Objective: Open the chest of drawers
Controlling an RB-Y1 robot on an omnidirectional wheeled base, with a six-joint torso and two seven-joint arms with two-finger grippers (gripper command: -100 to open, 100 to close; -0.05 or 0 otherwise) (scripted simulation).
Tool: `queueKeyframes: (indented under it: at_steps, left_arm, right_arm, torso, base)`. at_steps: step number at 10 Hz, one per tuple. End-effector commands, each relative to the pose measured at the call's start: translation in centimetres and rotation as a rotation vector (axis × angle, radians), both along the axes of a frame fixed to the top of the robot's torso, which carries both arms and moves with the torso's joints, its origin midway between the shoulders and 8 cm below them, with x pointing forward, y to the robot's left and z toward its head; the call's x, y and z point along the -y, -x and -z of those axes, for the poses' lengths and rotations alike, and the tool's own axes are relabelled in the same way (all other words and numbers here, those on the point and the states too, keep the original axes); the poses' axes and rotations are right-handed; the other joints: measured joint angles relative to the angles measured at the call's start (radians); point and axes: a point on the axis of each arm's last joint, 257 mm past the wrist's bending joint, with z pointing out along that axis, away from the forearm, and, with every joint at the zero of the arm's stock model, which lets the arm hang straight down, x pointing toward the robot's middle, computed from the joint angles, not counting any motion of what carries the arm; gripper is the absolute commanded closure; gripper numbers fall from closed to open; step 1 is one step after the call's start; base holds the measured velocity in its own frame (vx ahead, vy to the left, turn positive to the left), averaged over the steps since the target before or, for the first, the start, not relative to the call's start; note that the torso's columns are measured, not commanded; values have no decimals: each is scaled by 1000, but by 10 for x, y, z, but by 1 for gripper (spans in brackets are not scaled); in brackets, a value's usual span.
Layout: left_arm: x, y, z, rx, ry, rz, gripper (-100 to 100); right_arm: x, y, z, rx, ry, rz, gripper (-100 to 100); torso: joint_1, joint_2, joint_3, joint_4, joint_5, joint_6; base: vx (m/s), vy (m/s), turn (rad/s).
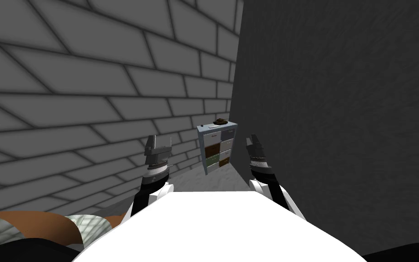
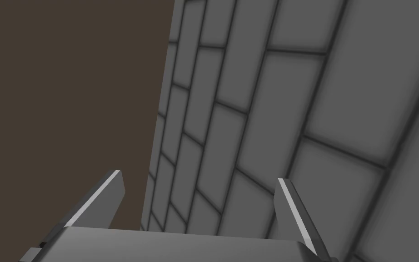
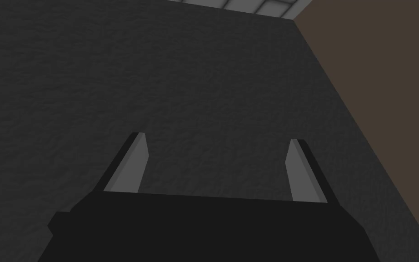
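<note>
Well out to the left of the left fingers, a brown shape (image 1: 36, 225) lies low beside something pale and patterned; I cannot tell what it is. A grey block wall (image 1: 90, 91) runs behind it and on past the left gripper (image 1: 159, 142), which is raised in front of the body with its two fingers (image 2: 108, 193) standing wide apart and nothing between them. Beyond both sets of fingers, in the gap between the two grippers, and well apart from either, stands the chest of drawers (image 1: 217, 148). It has a pale blue frame and two columns of drawer fronts in white, brown and a greenish tone, all flush with the frame as far as can be seen. It stands on the light floor (image 1: 213, 182) in the corner where the block wall meets a dark rough wall (image 1: 340, 113). A small dark object (image 1: 221, 121), too small to identify, rests on its top. To the right of the chest the right gripper (image 1: 252, 139) is raised in the same way, close to the dark wall, its fingers (image 3: 133, 161) also spread wide and holding nothing.
</note>
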Motion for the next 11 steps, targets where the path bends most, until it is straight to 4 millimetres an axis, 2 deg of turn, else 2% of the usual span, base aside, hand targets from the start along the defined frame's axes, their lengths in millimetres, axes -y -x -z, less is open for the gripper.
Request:
queueKeyframes:
  at_steps: [1, 9, 10, 11]
  left_arm:
    - [0, 0, 0, 0, 0, 0, 0]
    - [0, 0, 0, 0, 0, 0, 0]
    - [0, 0, 0, 0, 0, 0, 0]
    - [0, 0, 0, 0, 0, 0, 0]
  right_arm:
    - [0, 0, 0, 0, 0, 0, 0]
    - [0, 0, 0, 0, 0, 0, 0]
    - [-4, -1, 0, -9, 79, 7, -100]
    - [-6, -1, 1, -14, 120, 15, -100]
  torso:
    - [0, 40, -82, 41, 0, 0]
    - [0, 618, -1234, 617, 0, 0]
    - [0, 691, -1382, 691, 0, 0]
    - [1, 724, -1452, 724, 0, 0]
  base:
    - [0, 0, 0]
    - [0, 0, 0]
    - [25, 19, 0]
    - [39, 39, -2]
